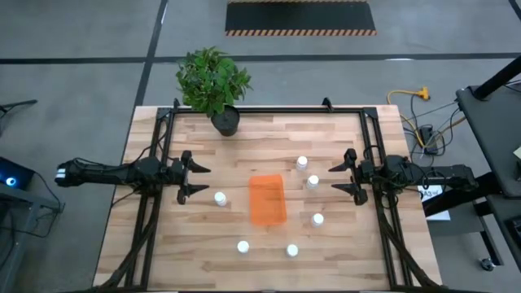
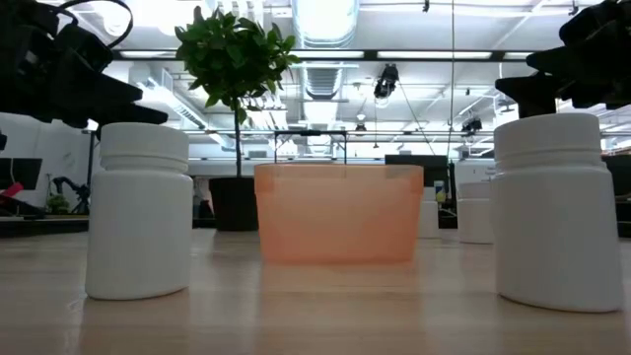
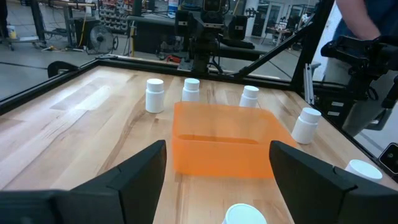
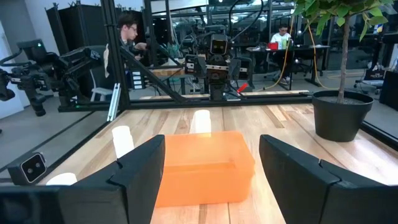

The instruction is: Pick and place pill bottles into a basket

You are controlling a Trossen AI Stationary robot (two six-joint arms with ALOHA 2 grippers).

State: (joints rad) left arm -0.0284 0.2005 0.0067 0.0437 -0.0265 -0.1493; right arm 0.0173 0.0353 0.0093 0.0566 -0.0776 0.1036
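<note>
With all six pill bottles (image 1: 221, 198) standing loose around the empty basket (image 1: 268, 198) at mid-table, and left gripper (image 1: 195, 179) and right gripper (image 1: 340, 177) both held spread apart, the nearest bottle is best approached from above, jaws centred.

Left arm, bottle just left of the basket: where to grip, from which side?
Probably from straight above. The bottle stands upright, clear of the basket. Close the open left gripper across its round body below the cap; any angle suits a cylinder.
</note>
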